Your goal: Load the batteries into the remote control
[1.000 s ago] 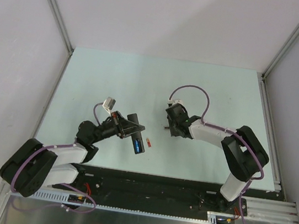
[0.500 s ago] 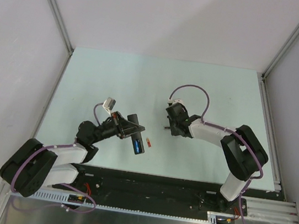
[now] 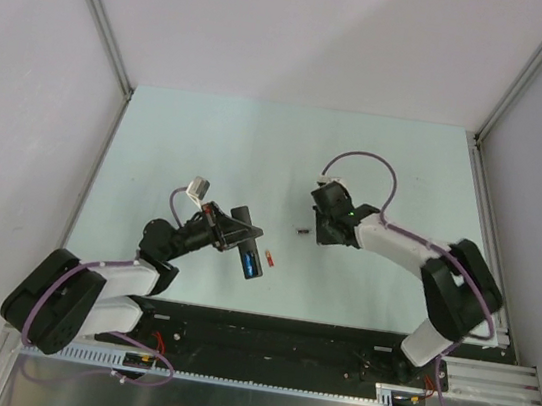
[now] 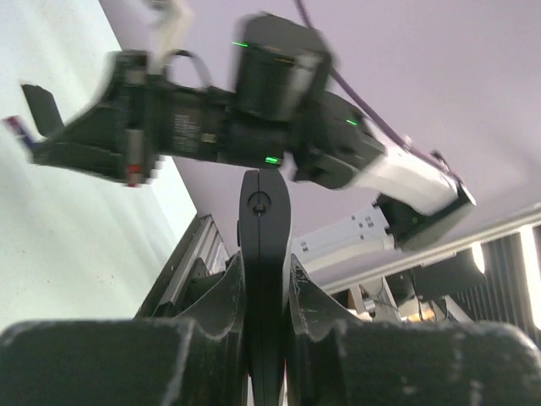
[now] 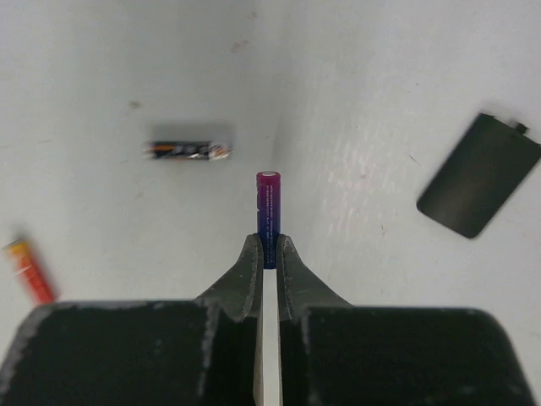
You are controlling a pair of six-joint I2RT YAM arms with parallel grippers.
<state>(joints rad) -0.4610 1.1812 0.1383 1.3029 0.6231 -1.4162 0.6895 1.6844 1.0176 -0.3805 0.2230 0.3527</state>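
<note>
I am pinching a blue battery in my right gripper, right of the remote control; my left gripper is clamping that remote, a red-orange battery lying just beside it

The table is pale mint green, the remote control black with a blue battery in it, the red-orange battery yellow-tipped, the dark battery marked orange and silver, the violet-blue battery pink-tipped, and the cover matt black.
</note>
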